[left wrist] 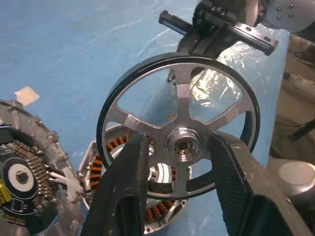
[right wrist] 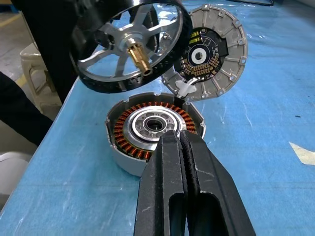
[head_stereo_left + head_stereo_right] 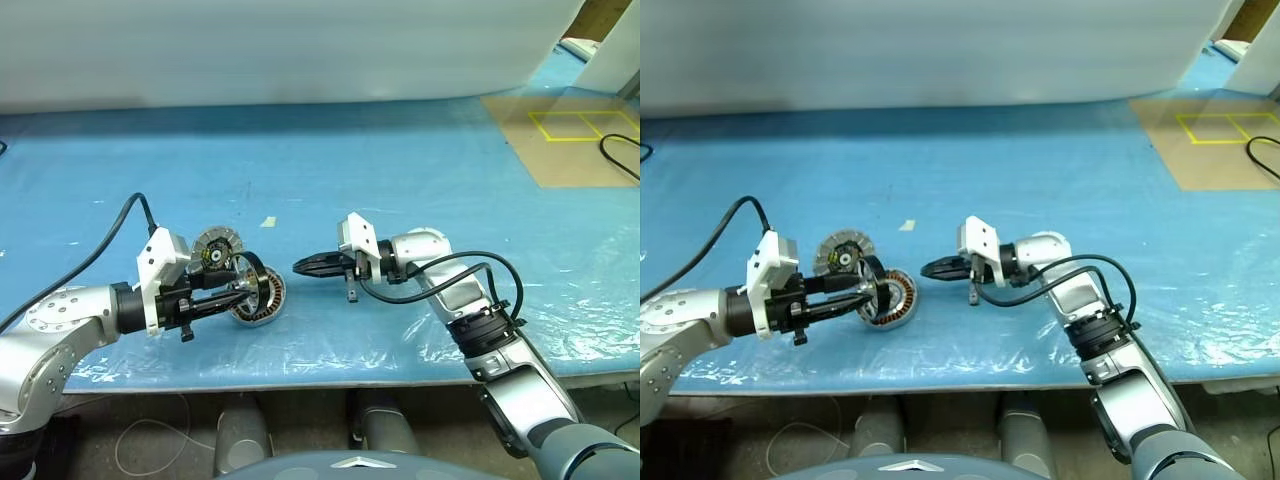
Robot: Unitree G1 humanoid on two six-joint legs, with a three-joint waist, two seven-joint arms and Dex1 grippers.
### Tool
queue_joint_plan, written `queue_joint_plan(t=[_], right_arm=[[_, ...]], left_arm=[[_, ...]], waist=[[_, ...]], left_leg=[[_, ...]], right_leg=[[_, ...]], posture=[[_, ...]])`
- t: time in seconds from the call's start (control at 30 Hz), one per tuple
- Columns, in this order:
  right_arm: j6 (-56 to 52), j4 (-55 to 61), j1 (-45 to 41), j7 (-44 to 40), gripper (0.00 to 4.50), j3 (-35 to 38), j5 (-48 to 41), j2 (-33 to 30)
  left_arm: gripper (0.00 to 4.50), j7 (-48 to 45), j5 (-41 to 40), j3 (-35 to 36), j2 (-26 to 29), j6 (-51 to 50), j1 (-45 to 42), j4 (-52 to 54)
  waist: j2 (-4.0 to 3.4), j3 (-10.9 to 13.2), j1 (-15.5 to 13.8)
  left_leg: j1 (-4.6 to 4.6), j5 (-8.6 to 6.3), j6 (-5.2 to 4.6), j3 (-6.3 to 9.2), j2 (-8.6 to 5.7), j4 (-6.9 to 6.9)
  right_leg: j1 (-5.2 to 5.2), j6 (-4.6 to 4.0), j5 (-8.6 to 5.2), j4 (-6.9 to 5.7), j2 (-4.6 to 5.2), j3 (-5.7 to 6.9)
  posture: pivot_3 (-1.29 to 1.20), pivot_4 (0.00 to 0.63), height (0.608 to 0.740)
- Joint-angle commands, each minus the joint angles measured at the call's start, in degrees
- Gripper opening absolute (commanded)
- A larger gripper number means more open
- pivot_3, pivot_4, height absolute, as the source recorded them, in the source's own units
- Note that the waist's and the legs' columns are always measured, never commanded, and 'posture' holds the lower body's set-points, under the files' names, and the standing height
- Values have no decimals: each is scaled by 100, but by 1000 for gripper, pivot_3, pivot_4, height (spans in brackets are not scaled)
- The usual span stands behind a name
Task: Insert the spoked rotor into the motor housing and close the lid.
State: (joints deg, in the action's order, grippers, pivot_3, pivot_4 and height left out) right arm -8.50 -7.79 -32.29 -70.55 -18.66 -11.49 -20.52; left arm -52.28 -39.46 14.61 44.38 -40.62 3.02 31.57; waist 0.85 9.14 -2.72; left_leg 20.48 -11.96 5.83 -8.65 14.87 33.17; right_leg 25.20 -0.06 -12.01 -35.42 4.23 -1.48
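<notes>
My left tool (image 3: 232, 291) gripped the spoked rotor (image 1: 179, 126), apparently just above the open motor housing (image 2: 153, 129) on the table (image 3: 400, 180), not yet seated, the lid (image 2: 212, 51) open, my right tool (image 3: 303, 266) shut and empty.

table (image 3: 420, 170): bears the motor parts near its front edge
motor housing (image 2: 147, 129): on the table, left of centre
lid (image 2: 211, 51): tilted up just behind the housing, touching its rim
spoked rotor (image 1: 179, 125): on edge just above the housing, between the left gripper (image 1: 179, 196) fingers
right gripper (image 3: 303, 266): right of the housing, near it, apart
</notes>
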Motion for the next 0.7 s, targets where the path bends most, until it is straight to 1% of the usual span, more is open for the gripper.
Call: queue_joint_plan(t=[0.03,0.3,0.7], right_arm=[[135,86,21,-117,0,103,-147,-58],[205,105,92,-170,0,60,-96,-124],[176,127,80,-131,0,26,-82,-71]], left_arm=[[1553,77,178,-2,-59,340,100,-21],[1553,75,331,-174,-54,432,363,-205],[1553,249,492,-269,-29,401,202,-359]], waist=[[0,0,17],[0,0,32],[0,0,30]], left_leg=[[-1,0,0,0,0,0],[-5,0,-1,-2,0,-1],[-11,1,-3,-3,-1,0]], right_leg=[[0,0,0,-1,0,-1],[0,0,0,-1,-1,-3],[-1,0,0,-6,-1,-6]], posture=[[0,150,740],[0,150,740],[0,150,740]])
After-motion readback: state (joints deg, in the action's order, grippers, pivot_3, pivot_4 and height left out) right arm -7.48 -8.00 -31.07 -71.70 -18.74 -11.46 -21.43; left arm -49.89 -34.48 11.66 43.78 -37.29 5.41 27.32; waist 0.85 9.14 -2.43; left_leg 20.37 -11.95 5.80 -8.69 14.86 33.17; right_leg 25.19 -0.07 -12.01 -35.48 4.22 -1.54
